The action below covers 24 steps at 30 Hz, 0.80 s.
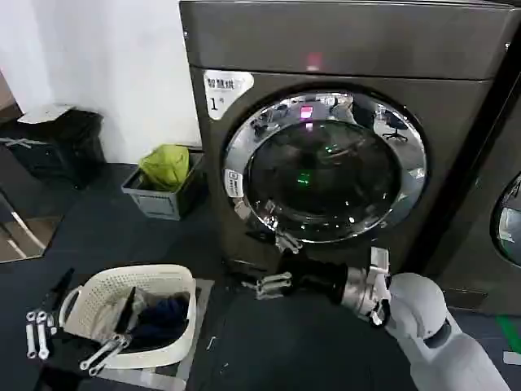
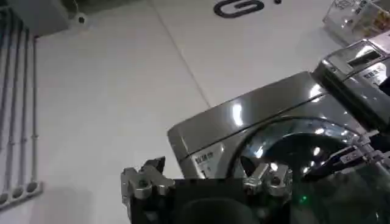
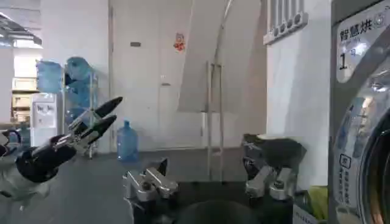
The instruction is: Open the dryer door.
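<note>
At the far left of the head view the left hand hangs low over the dark floor, its fingers spread apart and holding nothing. Just to its right sits a white woven laundry basket with dark clothes inside. Farther back from that hand, near the white wall, stand a black bin and a grey crate holding a yellow-green bag.

Next comes the dryer, a dark grey-brown front loader with a white sticker marked "1" and a red indicator light on its upper panel. The dryer door, a wide chrome ring around dark glass, lies flat against the machine's front, shut. A small white sticker sits on the rim's left side.

The right hand reaches in from the lower right, below and slightly left of the door's lower rim. Its fingers stand apart, one up by the rim's lower-left edge and the other lower down; whether the upper one touches the chrome I cannot tell. It has hold of nothing. In the right wrist view the same hand's fingers are spread, with the dryer front close beside them and the left hand well apart across the floor.

At the right edge stands a neighbouring machine, seen in part.
</note>
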{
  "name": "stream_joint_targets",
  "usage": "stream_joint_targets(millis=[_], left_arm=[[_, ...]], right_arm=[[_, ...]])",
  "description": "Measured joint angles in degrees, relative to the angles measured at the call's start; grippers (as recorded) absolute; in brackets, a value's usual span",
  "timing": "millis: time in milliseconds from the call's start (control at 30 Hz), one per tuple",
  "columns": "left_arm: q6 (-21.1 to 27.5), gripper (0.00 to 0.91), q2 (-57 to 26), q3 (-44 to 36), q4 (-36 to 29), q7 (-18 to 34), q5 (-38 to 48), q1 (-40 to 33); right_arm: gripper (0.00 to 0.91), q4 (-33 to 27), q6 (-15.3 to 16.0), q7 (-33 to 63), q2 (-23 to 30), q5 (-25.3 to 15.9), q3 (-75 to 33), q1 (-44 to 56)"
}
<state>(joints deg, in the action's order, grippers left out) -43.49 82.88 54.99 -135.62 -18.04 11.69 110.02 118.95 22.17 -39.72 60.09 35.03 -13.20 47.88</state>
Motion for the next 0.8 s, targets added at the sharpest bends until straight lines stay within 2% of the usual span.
stream_joint_targets(millis=[267,500,800], left_arm=[[0.15,0.907,-0.02,0.02,0.0,0.0,0.0,-0.07],[0.67,0.907,-0.16,-0.01,-0.18,-0.09,0.0,-0.57],[0.83,0.907,-0.32,0.05,-0.31,-0.17,0.17,-0.6]], right_arm=[[0.907,-2.8,-4.62,0.28,-1.16,-3.01,-3.82,-0.06],[0.907,-7.13,-7.44,1.79,-1.45,-3.33,-6.29,-1.23],[0.907,-13.82,-11.32,6.92,-1.0,-4.12,-4.32,-4.39]])
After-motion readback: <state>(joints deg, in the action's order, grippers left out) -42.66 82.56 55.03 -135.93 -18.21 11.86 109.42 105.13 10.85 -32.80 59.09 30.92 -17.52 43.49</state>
